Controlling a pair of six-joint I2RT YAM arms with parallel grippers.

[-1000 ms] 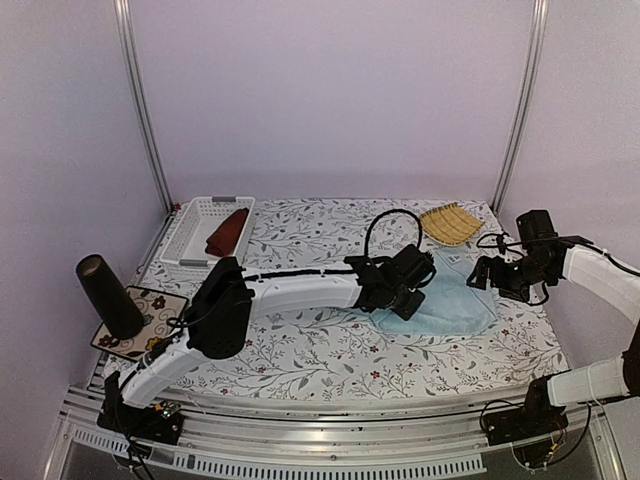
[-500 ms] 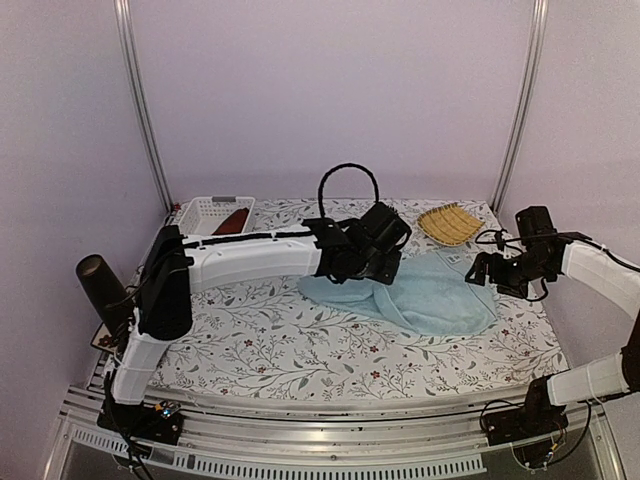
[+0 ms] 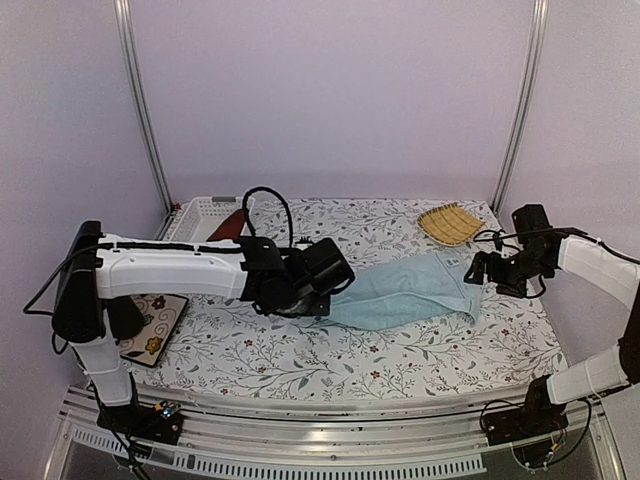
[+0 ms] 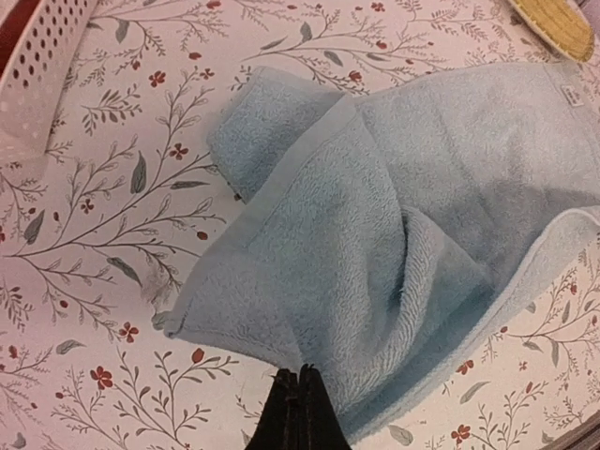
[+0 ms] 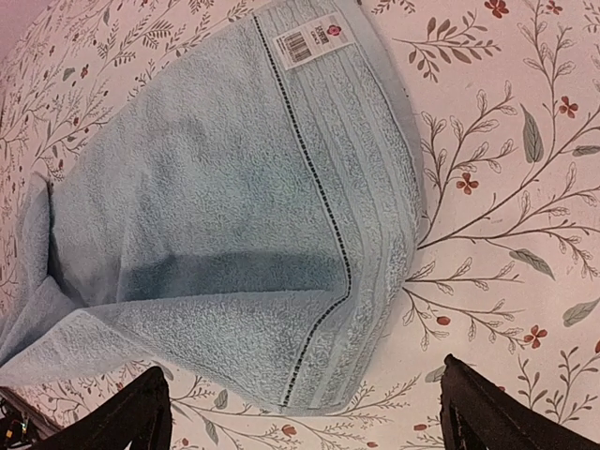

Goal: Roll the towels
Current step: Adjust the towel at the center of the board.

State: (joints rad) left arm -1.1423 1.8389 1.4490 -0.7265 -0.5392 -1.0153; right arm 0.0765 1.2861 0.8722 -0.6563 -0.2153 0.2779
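My left gripper (image 4: 300, 380) is pinched fully shut on the lower hem of the light blue towel (image 4: 375, 234), which lies rumpled and stretched across the middle of the floral table (image 3: 300, 350) in the overhead view. My right gripper (image 5: 305, 408) stands spread wide, holding nothing, above the towel's labelled right end. The rust-red towel (image 3: 232, 226) sits in the white basket (image 3: 195, 215), upper left.

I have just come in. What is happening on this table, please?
The left gripper is shut on one edge of the pale blue terry towel, which lies rumpled and unrolled. The right gripper hovers open above its labelled end. The rust-red towel lies in the white perforated basket.
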